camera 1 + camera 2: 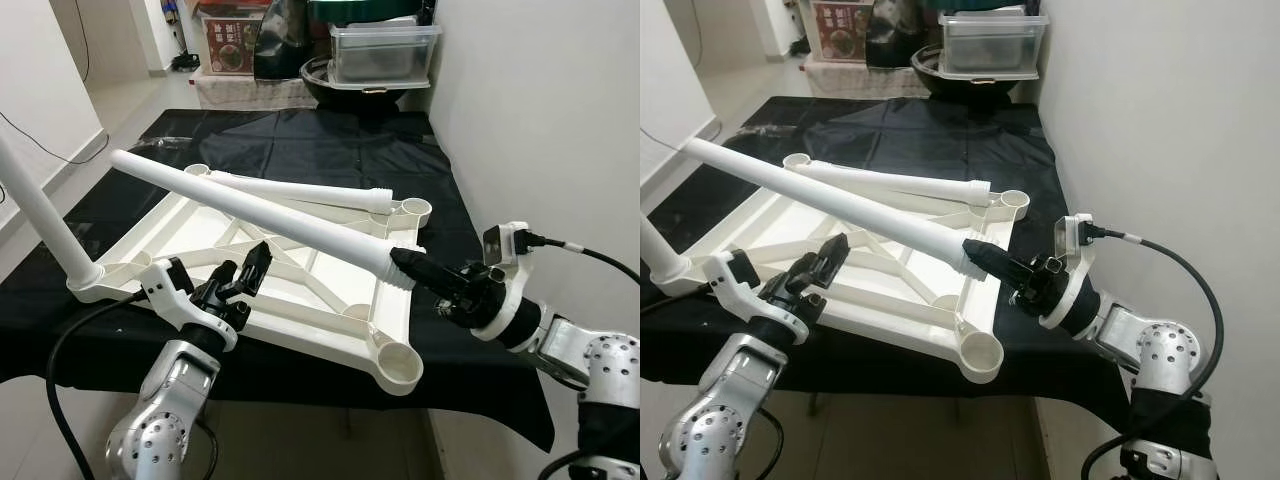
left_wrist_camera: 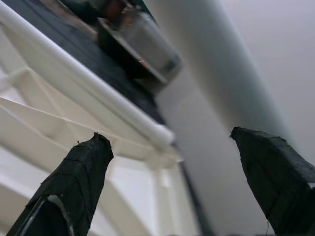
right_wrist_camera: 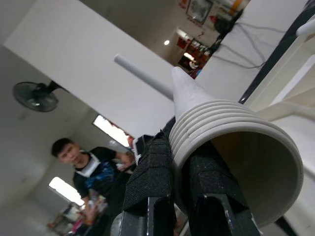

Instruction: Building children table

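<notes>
Grippers sit nearest. The left gripper hovers with fingers spread, grasping nothing, above the near edge of the upturned white tabletop on the black cloth. The right gripper clamps the ribbed end of a white leg, holding it slanted above the tabletop. Another leg lies across the tabletop's far side, and a third stands in the left corner socket. Farther back, a clear box rests by the wall. The right wrist view shows a person.

Person blurred — perhaps masked.
</notes>
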`<state>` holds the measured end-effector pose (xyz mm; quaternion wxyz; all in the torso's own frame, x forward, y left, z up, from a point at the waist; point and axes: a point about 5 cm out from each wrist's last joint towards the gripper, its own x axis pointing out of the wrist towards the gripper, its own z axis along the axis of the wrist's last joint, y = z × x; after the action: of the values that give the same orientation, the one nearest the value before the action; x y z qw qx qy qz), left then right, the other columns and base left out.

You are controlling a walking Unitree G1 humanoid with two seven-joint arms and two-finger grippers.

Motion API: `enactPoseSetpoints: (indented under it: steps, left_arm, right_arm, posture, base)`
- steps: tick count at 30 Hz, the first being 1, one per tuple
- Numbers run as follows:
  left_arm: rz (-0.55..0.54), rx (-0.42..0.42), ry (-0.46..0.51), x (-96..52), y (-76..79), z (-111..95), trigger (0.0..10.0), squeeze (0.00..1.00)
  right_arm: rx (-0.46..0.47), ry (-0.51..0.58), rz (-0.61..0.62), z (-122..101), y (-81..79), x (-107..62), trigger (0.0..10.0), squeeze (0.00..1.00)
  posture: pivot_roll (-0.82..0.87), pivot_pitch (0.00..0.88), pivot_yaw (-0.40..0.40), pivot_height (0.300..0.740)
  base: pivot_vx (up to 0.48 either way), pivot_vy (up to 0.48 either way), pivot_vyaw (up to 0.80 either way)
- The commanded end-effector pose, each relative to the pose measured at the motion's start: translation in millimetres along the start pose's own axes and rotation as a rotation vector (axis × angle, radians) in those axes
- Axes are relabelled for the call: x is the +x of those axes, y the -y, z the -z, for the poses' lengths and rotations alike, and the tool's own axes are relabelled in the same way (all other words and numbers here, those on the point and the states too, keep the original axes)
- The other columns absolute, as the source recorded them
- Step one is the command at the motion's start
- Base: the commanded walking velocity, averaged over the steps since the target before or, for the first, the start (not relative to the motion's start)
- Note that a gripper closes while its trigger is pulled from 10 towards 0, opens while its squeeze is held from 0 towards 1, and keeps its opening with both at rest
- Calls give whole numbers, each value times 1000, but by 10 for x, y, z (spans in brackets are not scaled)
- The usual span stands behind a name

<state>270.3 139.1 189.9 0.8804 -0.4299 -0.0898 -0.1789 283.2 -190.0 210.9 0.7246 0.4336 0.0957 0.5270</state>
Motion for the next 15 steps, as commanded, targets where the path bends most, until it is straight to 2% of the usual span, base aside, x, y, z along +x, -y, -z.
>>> enactPoseSetpoints:
  steps: [1,3,5,8,11,15]
  left_arm:
    - [58,-46,-10,-22,60,-9,10000,0]
    - [86,-59,-22,-32,85,-4,10000,0]
    - [134,-138,-43,-46,125,-36,10000,0]
    - [155,-165,-47,-52,148,-51,10000,0]
    - [232,-202,-65,-71,234,-83,10000,0]
    - [279,-243,-54,-86,278,-144,10000,0]
  right_arm:
    - [3,-15,-64,35,-63,11,0,0]
    - [8,-23,-75,53,-70,11,0,0]
    - [30,-43,-112,100,-107,14,0,0]
    - [38,-48,-123,119,-120,18,0,0]
    - [61,-65,-130,185,-113,24,0,0]
    - [77,-72,-130,221,-98,18,0,0]
  posture:
    - [54,86,-30,740]
    - [54,87,-30,740]
    - [51,88,-31,740]
    - [51,88,-31,740]
    - [54,89,-33,740]
    - [55,89,-34,740]
  base:
    - [0,0,0]
    - [0,0,0]
    - [0,0,0]
    - [0,0,0]
    - [0,0,0]
    - [0,0,0]
